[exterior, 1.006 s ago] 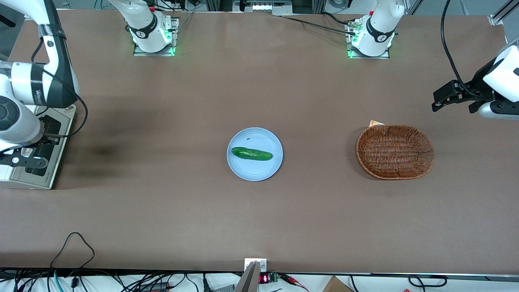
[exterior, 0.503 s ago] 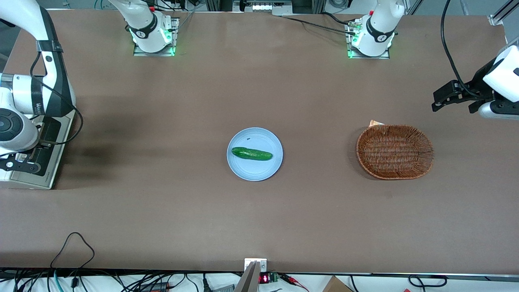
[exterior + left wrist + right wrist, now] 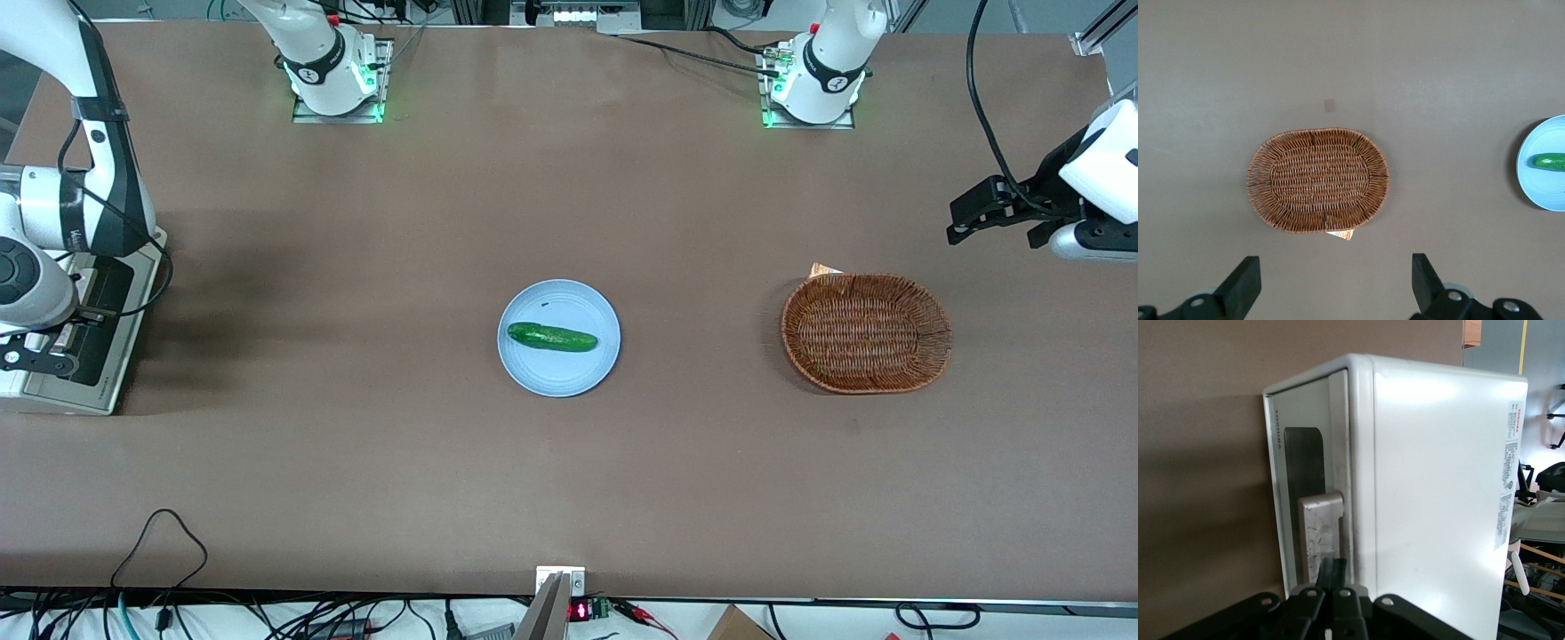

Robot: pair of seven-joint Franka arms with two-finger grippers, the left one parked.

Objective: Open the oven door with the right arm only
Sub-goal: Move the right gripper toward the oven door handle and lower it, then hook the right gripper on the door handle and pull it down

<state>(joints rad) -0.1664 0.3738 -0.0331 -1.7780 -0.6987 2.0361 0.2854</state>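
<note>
At the working arm's end of the table, the right arm's gripper (image 3: 1338,577) hung with fingers pressed together at the top edge of the toaster oven's door (image 3: 1308,497), just beside its bar handle (image 3: 1319,530), whose length ran along that edge.

White right arm (image 3: 53,133) w/ black bands, cable (silver wrist); black gripper (image 3: 1331,600).
</note>
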